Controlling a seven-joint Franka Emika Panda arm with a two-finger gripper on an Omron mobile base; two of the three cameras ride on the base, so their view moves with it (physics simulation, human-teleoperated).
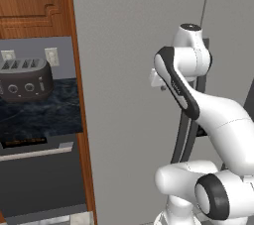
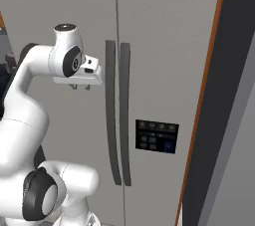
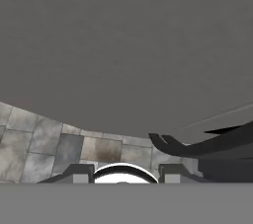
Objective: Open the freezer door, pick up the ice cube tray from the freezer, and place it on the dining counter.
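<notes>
Freezer (image 2: 164,46) doors were both shut in front of me, so the ice tray, if inside, was hidden. My gripper (image 2: 80,86) hung pointing down just left of the two long dark handles (image 2: 115,115), apart from them; its fingers (image 3: 81,174) stood partly spread and held nothing. I judged the door heavy and stiff, best taken by hooking the bowed middle of a handle. Farther left, the wooden cabinet edge (image 1: 79,120) and the worktop with the toaster (image 1: 25,81) limited swing room.
</notes>
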